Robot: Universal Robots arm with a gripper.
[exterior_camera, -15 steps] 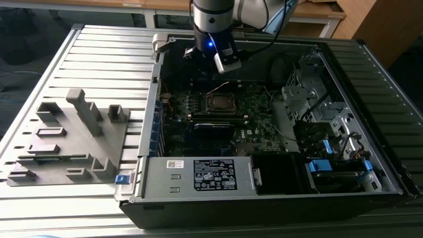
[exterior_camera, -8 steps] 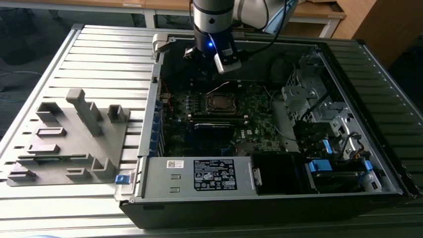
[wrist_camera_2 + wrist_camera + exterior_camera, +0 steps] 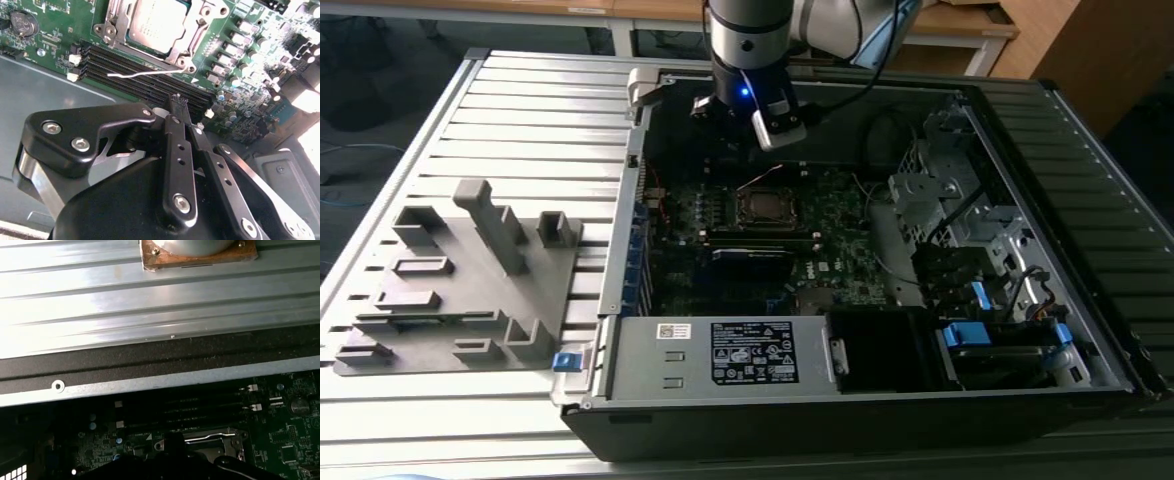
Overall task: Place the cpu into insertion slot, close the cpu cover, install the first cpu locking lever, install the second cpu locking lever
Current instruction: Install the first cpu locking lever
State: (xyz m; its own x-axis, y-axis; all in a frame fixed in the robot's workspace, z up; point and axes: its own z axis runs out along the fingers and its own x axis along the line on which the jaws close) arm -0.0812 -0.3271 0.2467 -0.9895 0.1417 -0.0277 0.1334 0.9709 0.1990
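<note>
The cpu [image 3: 155, 20] lies with its dull silver top up in the insertion slot [image 3: 765, 205] on the green board. The cpu cover [image 3: 175, 57], a silver frame, lies down around the chip. A thin silver locking lever [image 3: 145, 74] sticks out sideways from the socket across the long black memory slots [image 3: 125, 62]. My gripper [image 3: 176, 98] hangs above the board beside the socket, black fingers [image 3: 178, 150] pressed together with nothing between them. In the exterior view the gripper [image 3: 778, 128] is above the far side of the case, behind the socket. The socket edge [image 3: 210, 440] also shows in the first wrist view.
The open computer case [image 3: 640, 330] lies on a slatted metal table [image 3: 520, 110]. A grey fixture block [image 3: 467, 280] sits on the exterior view's left. The power supply [image 3: 734, 355] is in front, drive bays [image 3: 961, 210] on the exterior view's right. A coin battery [image 3: 22, 22] sits on the board.
</note>
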